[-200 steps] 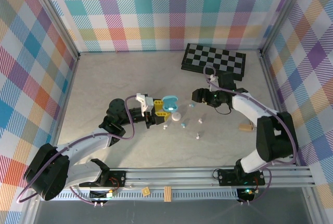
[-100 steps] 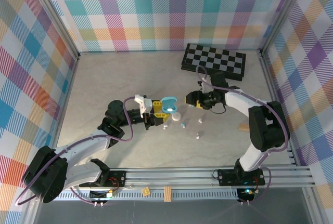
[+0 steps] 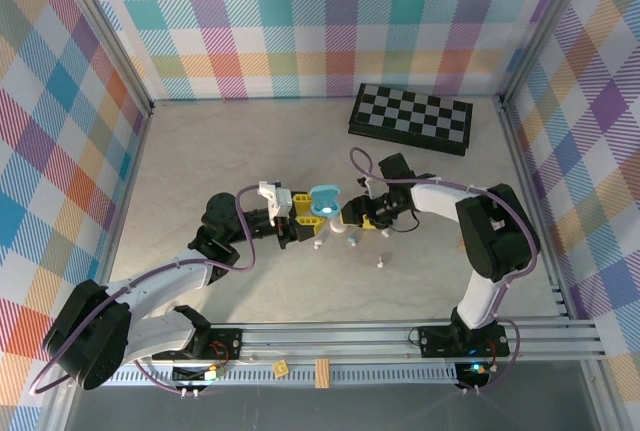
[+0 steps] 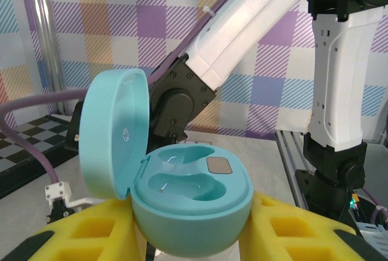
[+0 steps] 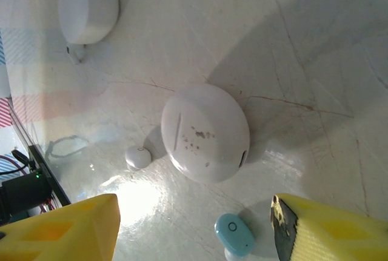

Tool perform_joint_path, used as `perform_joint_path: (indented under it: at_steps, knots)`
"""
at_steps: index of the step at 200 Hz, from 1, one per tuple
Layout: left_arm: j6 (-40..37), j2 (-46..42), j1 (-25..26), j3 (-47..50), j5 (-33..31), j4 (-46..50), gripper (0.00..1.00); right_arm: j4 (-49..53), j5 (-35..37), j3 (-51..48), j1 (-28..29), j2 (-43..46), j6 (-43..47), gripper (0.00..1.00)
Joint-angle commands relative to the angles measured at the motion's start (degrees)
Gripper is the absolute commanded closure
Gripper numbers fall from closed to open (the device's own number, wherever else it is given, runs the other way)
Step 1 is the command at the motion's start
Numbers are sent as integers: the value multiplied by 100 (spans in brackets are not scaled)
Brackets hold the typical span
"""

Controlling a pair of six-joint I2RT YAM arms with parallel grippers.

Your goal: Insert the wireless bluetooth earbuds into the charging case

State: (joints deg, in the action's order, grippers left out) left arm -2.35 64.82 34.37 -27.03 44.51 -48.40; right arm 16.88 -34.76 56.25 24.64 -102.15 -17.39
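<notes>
My left gripper [image 3: 318,204] is shut on an open turquoise charging case [image 3: 326,197]. In the left wrist view the case [image 4: 191,194] sits between my yellow fingers [image 4: 91,237] with its lid [image 4: 115,134] raised and both wells empty. My right gripper [image 3: 357,218] hovers open and low over a closed white case [image 3: 339,223]. The right wrist view shows that white case [image 5: 206,132] lying ahead of my open gripper [image 5: 194,231]. A light blue earbud [image 5: 235,234] lies between the fingers, and a white earbud [image 5: 138,157] rests beside the case.
More white earbuds [image 3: 380,263] lie loose on the table, one of them [image 3: 318,245] below the turquoise case. A second white rounded piece [image 5: 88,6] sits farther off. A folded chessboard [image 3: 410,116] lies at the back right. A small wooden block [image 3: 471,245] lies right.
My right arm has swung left and down from near the chessboard to just over the white case and blue earbud. The left gripper has held still with the turquoise case.
</notes>
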Motion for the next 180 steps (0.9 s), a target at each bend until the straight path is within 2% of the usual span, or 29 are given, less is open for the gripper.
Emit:
perform_joint_path:
  at_steps: [1,113,180]
  knots:
    - [42,-11,-27,48,112,-332,63,149,-241,98,73,-157,265,33]
    - [-14,-73,-27,-46,136,-135,63,290,53,-171,309,-133,398,44]
    - [-131,-203,-29,-84,145,111,63,250,5,-426,384,130,351,46]
